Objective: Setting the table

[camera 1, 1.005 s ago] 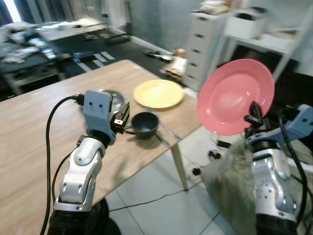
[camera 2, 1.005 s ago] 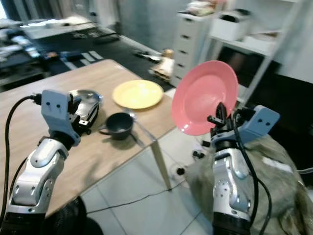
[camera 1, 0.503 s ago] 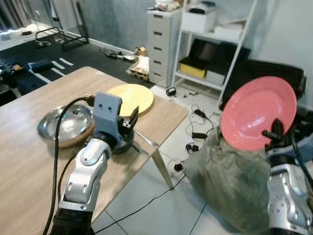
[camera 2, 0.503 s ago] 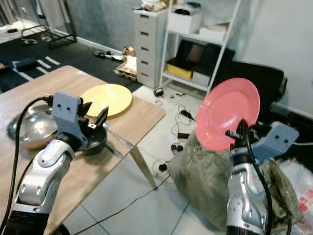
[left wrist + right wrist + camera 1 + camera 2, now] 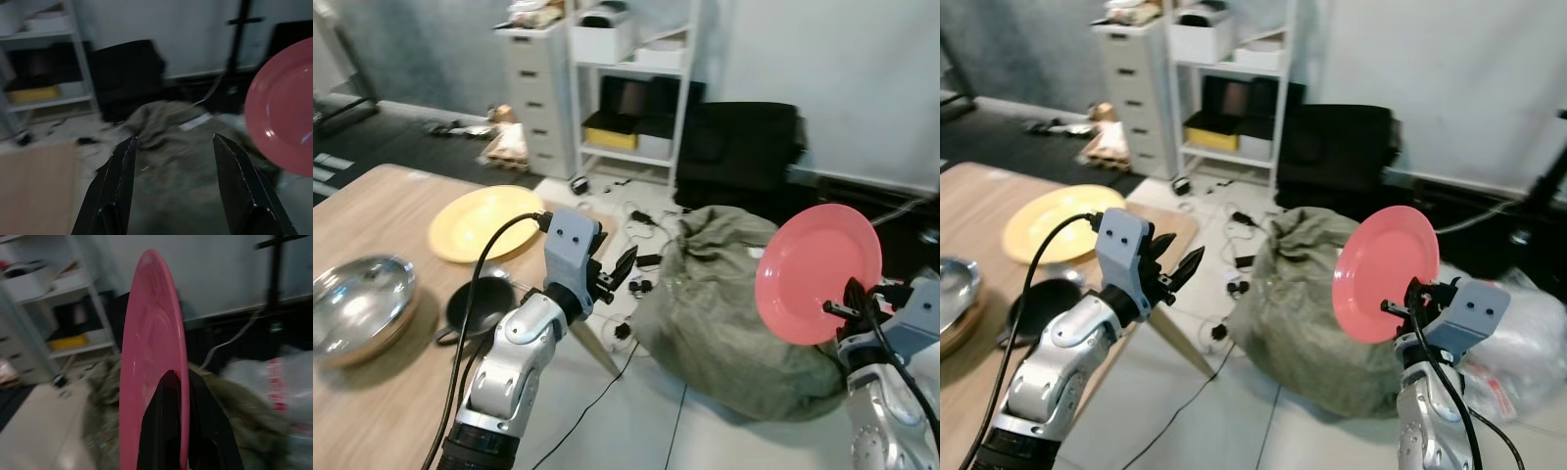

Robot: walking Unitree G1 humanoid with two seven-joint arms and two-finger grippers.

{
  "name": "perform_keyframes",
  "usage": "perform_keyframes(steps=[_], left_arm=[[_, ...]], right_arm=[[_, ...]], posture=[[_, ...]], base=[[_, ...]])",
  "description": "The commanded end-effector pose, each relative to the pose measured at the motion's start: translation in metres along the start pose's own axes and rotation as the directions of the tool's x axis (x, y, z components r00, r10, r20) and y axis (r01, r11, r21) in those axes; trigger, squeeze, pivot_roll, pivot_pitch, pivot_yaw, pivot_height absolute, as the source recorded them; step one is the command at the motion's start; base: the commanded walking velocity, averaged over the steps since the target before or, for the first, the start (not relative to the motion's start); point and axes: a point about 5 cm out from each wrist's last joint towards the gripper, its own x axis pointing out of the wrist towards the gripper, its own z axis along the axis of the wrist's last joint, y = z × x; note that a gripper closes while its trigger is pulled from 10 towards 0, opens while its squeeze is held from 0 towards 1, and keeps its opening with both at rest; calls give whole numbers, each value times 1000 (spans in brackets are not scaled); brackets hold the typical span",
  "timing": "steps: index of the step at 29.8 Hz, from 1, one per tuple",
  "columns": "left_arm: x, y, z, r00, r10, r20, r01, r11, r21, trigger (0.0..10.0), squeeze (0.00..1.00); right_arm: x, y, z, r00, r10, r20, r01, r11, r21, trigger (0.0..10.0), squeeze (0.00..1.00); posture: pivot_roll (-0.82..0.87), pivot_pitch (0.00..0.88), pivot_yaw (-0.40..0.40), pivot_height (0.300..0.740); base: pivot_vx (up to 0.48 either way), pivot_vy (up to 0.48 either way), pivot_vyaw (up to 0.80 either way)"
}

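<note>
Plate (image 5: 818, 273): pink, rigid, prob. light, smooth, breakable; held upright by rim.
R gripper (image 5: 173, 382): pinched on plate rim, thin hold.
L gripper (image 5: 171, 166): fingers spread, empty.
Table (image 5: 372, 196): off to left.

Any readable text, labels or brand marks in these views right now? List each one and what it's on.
No text can be read in any view.
Round pink plate, held upright in the right gripper: plain, no marking.
Yellow plate, black bowl and steel bowl on the wooden table: no labels.
White plastic bag on the floor: red print, too blurred to read.
</note>
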Motion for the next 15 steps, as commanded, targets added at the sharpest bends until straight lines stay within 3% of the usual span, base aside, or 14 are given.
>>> perform_keyframes(steps=[1, 15], left_arm=[[-2, 1, -5, 1000, -5, -18, 5, 1000, 0, 10000, 0], [0, 6, -7, 999, 28, -29, -28, 1000, -6, 10000, 0]], right_arm=[[1, 2, 3, 1000, 3, 23, -3, 1000, 4, 10000, 0], [2, 4, 3, 1000, 13, 28, -13, 1000, 3, 10000, 0]], posture=[[-159, 0, 139, 740], [-158, 0, 139, 740]], base=[[0, 0, -800], [0, 0, -800]])
